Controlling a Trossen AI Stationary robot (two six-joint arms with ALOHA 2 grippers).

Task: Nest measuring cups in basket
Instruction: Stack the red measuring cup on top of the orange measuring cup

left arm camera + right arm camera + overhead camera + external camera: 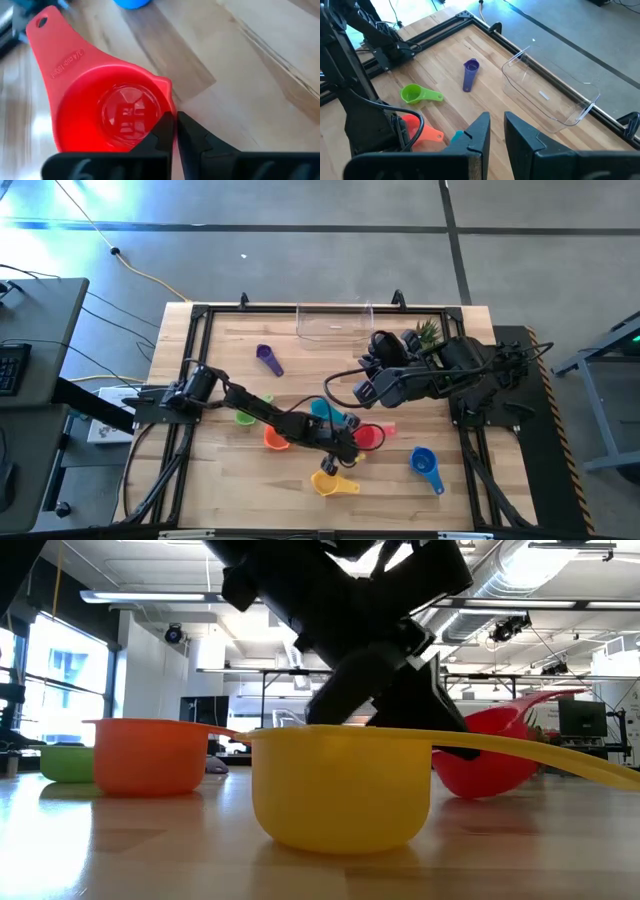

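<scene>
Red cup [112, 112] in left end effector [173, 131]
</scene>
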